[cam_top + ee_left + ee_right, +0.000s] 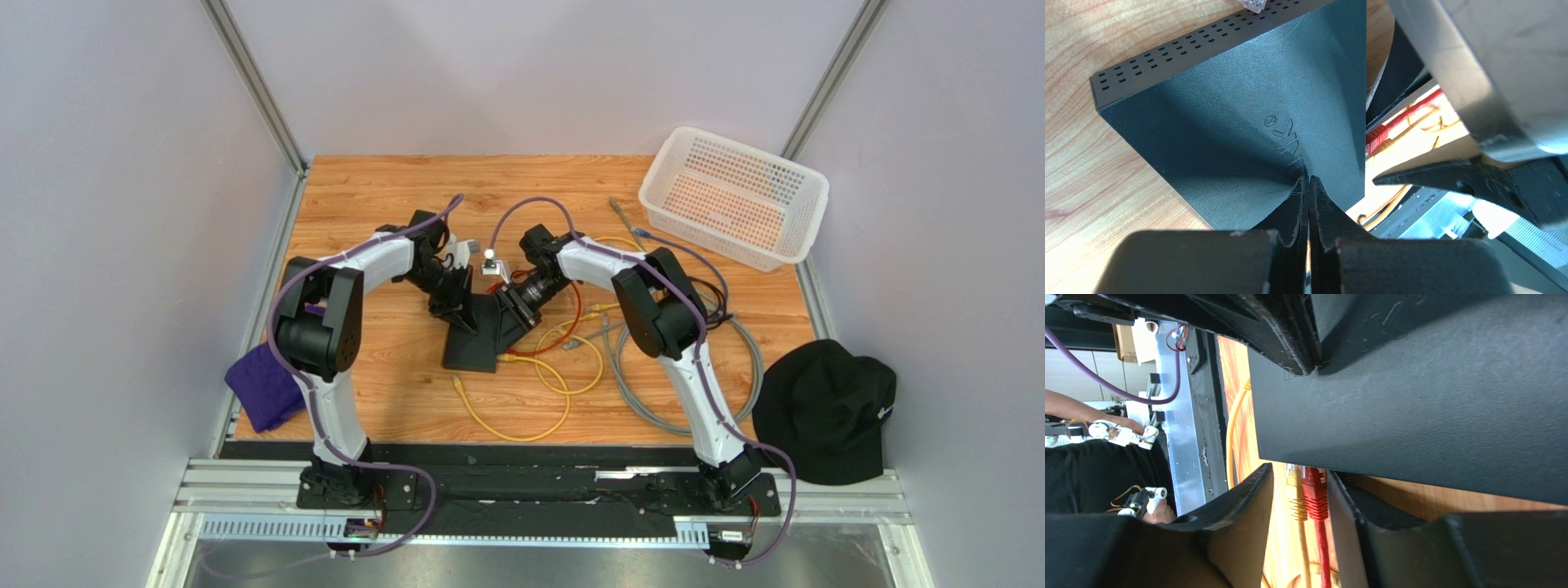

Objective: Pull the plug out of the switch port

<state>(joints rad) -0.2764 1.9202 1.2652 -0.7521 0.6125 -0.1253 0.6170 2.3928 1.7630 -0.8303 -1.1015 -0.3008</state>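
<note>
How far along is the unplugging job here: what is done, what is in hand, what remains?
Done: the left gripper, shut, rests its tips on the switch, seemingly steadying it. In hand: the right gripper straddles the red plug and a yellow plug at the switch's edge, jaws not yet clamped. Left: both plugs appear seated in their ports, so the grip and the pull remain.

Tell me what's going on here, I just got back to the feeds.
The left gripper is shut, its tips pressed on the top of the switch, apparently holding it down. The right gripper is open at the switch's port edge, fingers either side of a red plug and a yellow plug. Neither plug is clamped or out yet.
</note>
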